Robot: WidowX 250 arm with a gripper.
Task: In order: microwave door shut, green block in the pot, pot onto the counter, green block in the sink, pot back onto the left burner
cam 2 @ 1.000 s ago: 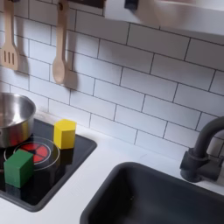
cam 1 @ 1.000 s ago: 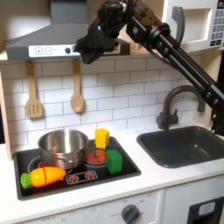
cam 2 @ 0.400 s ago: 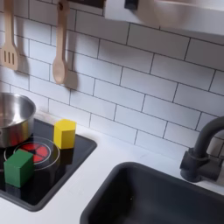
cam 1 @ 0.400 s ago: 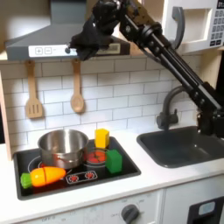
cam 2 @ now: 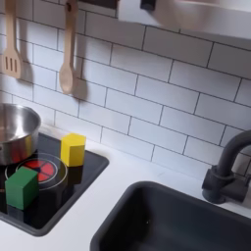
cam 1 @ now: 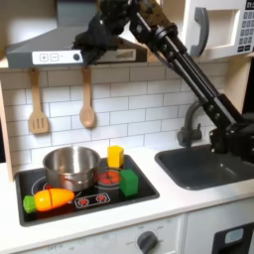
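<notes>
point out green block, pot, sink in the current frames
green block (cam 1: 129, 183), first exterior view: front face of the cube.
pot (cam 1: 70, 168), first exterior view: its steel side wall.
sink (cam 2: 172, 222), second exterior view: bare dark floor of the basin.

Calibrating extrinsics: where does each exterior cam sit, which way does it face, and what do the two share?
First exterior view: in front of the toy kitchen, facing the tiled backsplash; takes in the microwave door, pot, green block and sink; the arm reaches up and to the first exterior view's left, gripper high by the hood.
Second exterior view: closer, angled down across the counter from the sink side.
Shared: pot, green block, yellow block, faucet, hanging spoon.
</notes>
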